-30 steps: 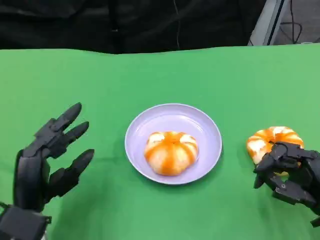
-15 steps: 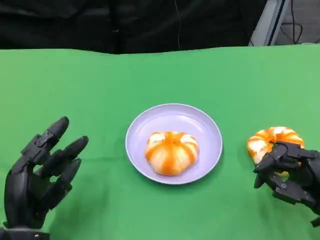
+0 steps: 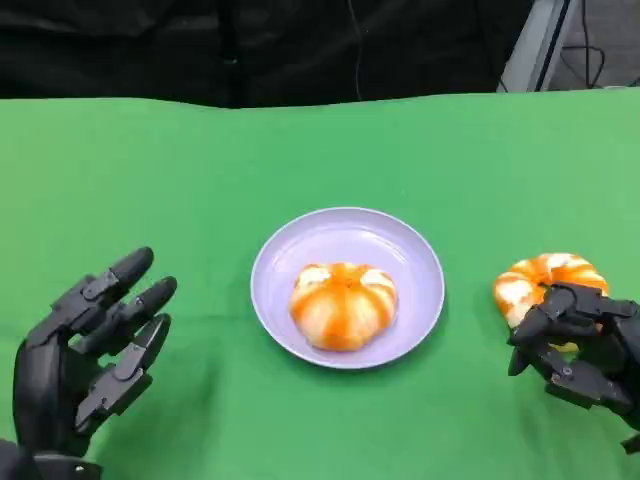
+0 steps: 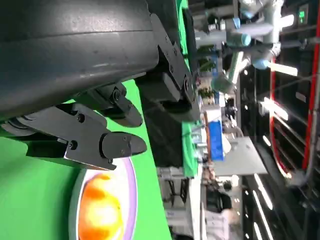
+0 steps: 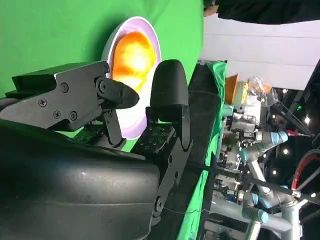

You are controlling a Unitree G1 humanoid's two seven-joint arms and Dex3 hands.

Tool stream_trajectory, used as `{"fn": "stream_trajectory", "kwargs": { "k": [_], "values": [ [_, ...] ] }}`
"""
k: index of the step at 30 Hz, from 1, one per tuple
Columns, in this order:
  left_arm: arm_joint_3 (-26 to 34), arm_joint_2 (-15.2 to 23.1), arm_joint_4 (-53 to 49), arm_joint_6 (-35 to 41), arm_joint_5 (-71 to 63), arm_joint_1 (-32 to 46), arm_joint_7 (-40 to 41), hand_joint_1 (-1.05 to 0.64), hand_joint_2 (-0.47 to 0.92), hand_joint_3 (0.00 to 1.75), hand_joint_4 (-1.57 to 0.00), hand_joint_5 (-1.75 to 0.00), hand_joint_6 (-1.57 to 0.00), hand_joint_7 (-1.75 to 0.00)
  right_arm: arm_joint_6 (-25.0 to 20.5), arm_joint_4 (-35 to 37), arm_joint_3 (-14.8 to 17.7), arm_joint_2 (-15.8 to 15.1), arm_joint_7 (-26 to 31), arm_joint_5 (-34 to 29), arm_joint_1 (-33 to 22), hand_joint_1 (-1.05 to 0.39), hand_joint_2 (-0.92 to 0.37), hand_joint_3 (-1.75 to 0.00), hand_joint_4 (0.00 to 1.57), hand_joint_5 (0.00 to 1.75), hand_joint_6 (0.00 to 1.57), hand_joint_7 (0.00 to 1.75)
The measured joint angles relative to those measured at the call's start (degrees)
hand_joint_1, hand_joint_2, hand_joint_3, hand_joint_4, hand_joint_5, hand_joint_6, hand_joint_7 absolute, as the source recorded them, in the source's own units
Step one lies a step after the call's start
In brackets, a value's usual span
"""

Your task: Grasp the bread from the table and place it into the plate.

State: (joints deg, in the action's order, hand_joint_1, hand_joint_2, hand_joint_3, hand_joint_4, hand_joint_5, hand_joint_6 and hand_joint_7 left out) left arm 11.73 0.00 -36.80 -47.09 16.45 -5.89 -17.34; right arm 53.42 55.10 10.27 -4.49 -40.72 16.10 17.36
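An orange-and-white striped round bread bun [image 3: 545, 280] lies on the green cloth table [image 3: 300, 160] at about three o'clock from the plate, well apart from its rim. The robot's black right hand [image 3: 580, 345] sits at the bun's near side, fingers [image 3: 545, 312] curled over its near edge; from the head view I cannot tell whether they truly grip the bun or only touch it. In the right wrist view the same hand [image 5: 125, 115] shows its fingers bent inward, with the plate beyond them, but the bun beneath them is hidden.

A round pale lilac plate [image 3: 410, 255] stands at the middle of the table, and in it, a little toward six o'clock, rests a second orange-and-white striped bun [image 3: 343, 305]. The right wrist view shows this plate [image 5: 152, 42] and the bun inside it [image 5: 132, 57] past the fingertips.

At about eight o'clock from the plate, well apart from it, the black left hand [image 3: 85, 350] hovers with its fingers spread and empty, pointing toward the plate. The left wrist view shows that hand [image 4: 100, 120] with the plate's rim [image 4: 132, 190] and the bun in it [image 4: 100, 210] just beyond.
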Motion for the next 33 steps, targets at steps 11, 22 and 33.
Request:
{"fn": "stream_trajectory", "kwargs": {
  "k": [11, 22, 33],
  "values": [
    [0.97, -0.35, -0.64, 0.0, -7.32, -0.09, 8.63, -0.02, 0.92, 0.46, -1.12, -0.84, -1.27, -0.47, 0.07, 0.0, 0.0, 0.0, -0.02, 0.02, 0.0, 0.07, -0.88, -0.59, 0.81, 1.47, 0.85, 1.05],
    [-0.6, 0.83, -2.41, -0.4, -18.11, 0.08, 16.62, -0.08, 0.8, 0.66, -0.94, -1.35, -0.99, -1.09, 0.44, 0.02, 0.0, 0.0, 0.26, -0.12, 0.0, 0.08, -0.88, -0.59, 0.81, 1.46, 0.85, 1.05],
    [-2.25, 2.05, -3.37, -0.67, -22.71, 0.07, 22.39, -0.09, 0.7, 0.85, -0.93, -1.38, -0.96, -1.17, 0.45, 0.04, 0.0, 0.0, -0.21, 0.1, 0.01, 0.08, -0.87, -0.6, 0.81, 1.47, 0.86, 1.03]
  ]
}}
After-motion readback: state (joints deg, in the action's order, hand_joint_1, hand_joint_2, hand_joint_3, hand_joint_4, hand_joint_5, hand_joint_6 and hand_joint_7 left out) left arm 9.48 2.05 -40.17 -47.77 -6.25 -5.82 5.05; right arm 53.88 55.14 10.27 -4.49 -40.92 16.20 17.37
